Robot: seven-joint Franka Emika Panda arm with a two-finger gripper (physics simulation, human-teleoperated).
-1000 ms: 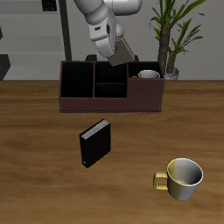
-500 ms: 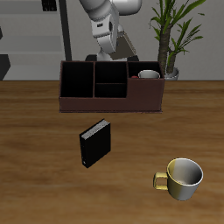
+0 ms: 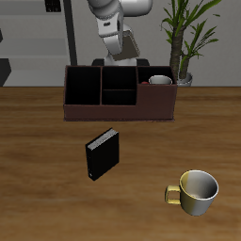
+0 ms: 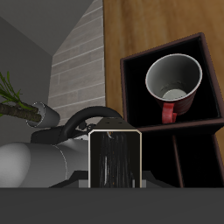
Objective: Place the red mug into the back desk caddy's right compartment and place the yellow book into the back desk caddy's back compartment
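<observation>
The red mug (image 3: pixel 160 81) stands upright in the back desk caddy's (image 3: pixel 120 112) right compartment; in the wrist view the mug (image 4: pixel 175 80) shows its grey inside and red handle. My gripper (image 3: pixel 126 51) is shut on the yellow book (image 3: pixel 131 44) and holds it in the air, above and slightly behind the caddy's middle sections. In the wrist view the book (image 4: pixel 115 159) fills the gap between the fingers, with the caddy to the right of it. The back compartment (image 3: pixel 119 77) holds nothing.
A black book (image 3: pixel 103 153) stands on the table in front of the caddy. A yellow-gold mug (image 3: pixel 196 190) sits near the table's front edge. A potted plant (image 3: pixel 184 42) stands behind the caddy's mug end.
My gripper has risen with the yellow book, and the book has swung from a slant to more upright. The mug, the black book and the caddy have not moved.
</observation>
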